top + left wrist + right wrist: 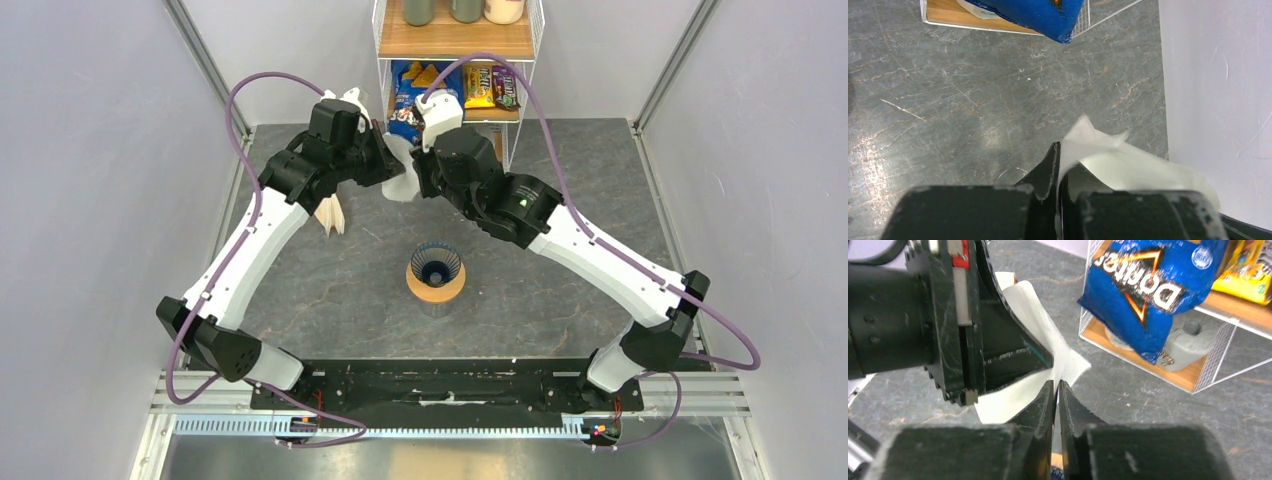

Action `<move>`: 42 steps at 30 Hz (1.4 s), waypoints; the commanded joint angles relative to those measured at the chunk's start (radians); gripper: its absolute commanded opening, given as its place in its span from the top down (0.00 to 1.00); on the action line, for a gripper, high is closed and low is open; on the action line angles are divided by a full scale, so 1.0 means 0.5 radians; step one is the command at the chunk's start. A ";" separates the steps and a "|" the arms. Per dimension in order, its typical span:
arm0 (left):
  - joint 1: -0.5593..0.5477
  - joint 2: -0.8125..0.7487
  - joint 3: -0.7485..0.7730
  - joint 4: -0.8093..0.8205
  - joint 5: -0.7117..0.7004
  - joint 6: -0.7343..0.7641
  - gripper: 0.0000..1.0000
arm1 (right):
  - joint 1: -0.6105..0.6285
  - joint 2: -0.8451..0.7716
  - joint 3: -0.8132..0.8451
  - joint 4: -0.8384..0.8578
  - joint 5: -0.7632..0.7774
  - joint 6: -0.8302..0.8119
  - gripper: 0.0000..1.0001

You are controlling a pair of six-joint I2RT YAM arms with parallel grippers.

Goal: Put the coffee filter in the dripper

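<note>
Coffee filter (398,172) is up in the air at the far middle of the table (560,200), pinched between the two arms where they meet nose to nose in front of the wire shelf (455,45). The left gripper (384,160) has its jaws pressed together on one edge of the white paper; from the left wrist the sheet fans out to the right of the clamped fingertips (1054,160), crumpled at the top. The right gripper (421,172) is closed on the opposite edge, and in the right wrist view its two fingers (1045,400) meet with a sliver of paper between them, the left gripper's black tip touching the sheet just above. The filter looks flat and folded, not opened into a cone. The dripper (436,264) sits well apart, nearer the arm bases at centre table, upright on a tan ring (436,292), mouth up. A tan stack of wedge-shaped pieces (331,215) stands under the left arm. A blue chip bag (1143,295) hangs from the shelf behind.
</note>
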 commanded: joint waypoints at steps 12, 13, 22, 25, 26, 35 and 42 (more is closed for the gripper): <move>0.275 -0.159 -0.066 0.047 1.302 0.658 0.98 | -0.341 -0.821 -0.538 -0.182 -1.243 -0.710 0.03; 0.284 -0.160 -0.065 0.028 1.425 0.702 0.98 | -0.344 -0.870 -0.566 -0.243 -1.325 -0.824 0.03; 0.246 -0.208 -0.126 0.215 1.874 0.525 0.98 | -0.331 -0.800 -0.543 -0.506 -1.620 -1.253 0.04; 0.224 -0.213 -0.110 0.215 1.878 0.494 0.98 | -0.313 -0.701 -0.475 -0.533 -1.574 -1.323 0.05; 0.214 -0.218 -0.114 0.216 1.873 0.486 0.98 | -0.305 -0.678 -0.463 -0.530 -1.557 -1.346 0.05; 0.186 -0.226 -0.165 0.156 1.824 0.405 0.98 | -0.256 -0.573 -0.429 -0.401 -1.435 -1.359 0.11; 0.141 -0.193 -0.177 0.020 1.755 0.401 0.98 | -0.240 -0.521 -0.438 -0.256 -1.450 -1.394 0.18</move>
